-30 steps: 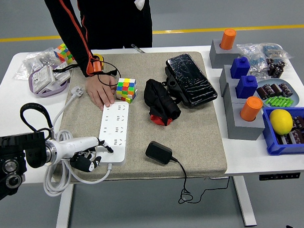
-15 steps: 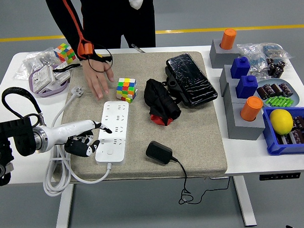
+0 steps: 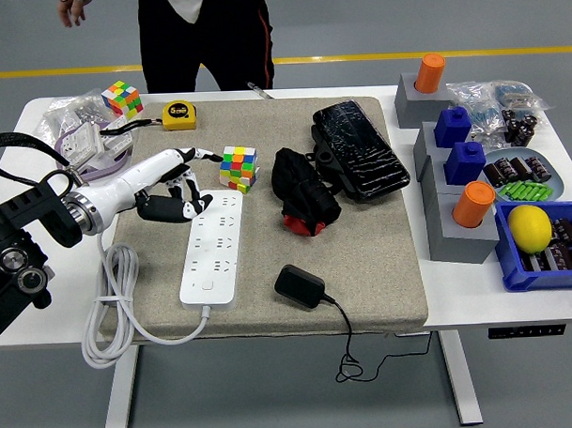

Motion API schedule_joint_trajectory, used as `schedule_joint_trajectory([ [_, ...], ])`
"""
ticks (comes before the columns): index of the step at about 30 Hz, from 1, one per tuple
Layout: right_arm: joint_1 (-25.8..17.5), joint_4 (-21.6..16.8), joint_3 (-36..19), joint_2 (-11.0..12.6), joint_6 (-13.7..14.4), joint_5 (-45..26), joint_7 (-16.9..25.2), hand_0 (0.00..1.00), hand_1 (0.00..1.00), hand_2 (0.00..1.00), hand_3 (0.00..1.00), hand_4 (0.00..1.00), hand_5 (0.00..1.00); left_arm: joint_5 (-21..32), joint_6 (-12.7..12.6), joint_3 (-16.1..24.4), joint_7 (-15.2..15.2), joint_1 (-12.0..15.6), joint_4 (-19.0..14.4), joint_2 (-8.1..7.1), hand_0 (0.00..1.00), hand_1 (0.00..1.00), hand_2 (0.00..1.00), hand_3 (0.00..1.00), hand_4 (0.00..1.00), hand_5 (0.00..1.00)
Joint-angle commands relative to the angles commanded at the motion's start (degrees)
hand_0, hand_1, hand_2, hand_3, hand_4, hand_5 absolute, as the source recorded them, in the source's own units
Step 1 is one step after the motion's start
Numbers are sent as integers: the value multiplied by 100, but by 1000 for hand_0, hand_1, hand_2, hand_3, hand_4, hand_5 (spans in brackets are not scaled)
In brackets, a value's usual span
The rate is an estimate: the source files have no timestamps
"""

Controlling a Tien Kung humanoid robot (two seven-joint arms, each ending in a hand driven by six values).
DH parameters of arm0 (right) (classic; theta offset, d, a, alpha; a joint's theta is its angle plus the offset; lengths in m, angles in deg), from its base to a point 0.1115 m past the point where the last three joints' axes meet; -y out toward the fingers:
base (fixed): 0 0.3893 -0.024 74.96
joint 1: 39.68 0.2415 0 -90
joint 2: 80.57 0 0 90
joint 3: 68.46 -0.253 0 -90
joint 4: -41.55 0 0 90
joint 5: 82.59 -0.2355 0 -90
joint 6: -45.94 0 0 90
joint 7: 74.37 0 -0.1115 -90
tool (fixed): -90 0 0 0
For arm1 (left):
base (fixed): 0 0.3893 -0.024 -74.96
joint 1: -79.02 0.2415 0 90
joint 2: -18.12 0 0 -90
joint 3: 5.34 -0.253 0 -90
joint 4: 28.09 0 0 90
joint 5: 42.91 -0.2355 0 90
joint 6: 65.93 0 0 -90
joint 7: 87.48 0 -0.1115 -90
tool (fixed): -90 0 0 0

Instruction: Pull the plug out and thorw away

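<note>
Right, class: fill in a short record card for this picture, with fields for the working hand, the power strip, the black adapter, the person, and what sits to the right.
Working hand: left hand, fingers spread, over the far end of the power strip, holding nothing
Power strip: white, flat on the grey mat, no plug in it
Black adapter: on the mat, unplugged, cord over the near edge
Person: standing at the far side, hands off the table
Right side: blue bin with a lemon
</note>
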Motion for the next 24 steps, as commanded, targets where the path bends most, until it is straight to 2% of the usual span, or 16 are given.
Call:
schedule_joint_trajectory([
  [1, -5, 1, 0, -8, 0, -1, 0, 640, 677, 686, 606, 998, 484, -3, -41, 18, -31, -25, 90, 58, 671, 821, 813, 886, 998, 701],
  [6, -46, 11, -28, -47, 1, 13, 0, 640, 677, 686, 606, 998, 484, -32, -173, 127, -114, -90, 430, 296, 671, 821, 813, 886, 998, 701],
  [7, -53, 13, -36, -49, 2, 19, -1, 639, 677, 686, 606, 998, 484, -24, -185, 172, -120, -82, 479, 337, 858, 962, 925, 895, 998, 859],
  [12, -78, 35, -126, -76, 6, 77, -5, 639, 677, 686, 606, 998, 484, 5, -269, 407, -159, 3, 638, 482, 858, 962, 925, 895, 998, 859],
  [13, -79, 39, -135, -80, 6, 83, -5, 640, 677, 686, 606, 998, 484, 7, -279, 457, -165, 33, 651, 494, 998, 998, 998, 947, 998, 998],
  [24, -143, 103, -283, -177, 19, 220, -6, 640, 677, 686, 607, 998, 484, -46, -327, 1164, -246, 471, 862, 595, 998, 998, 998, 952, 998, 998],
])
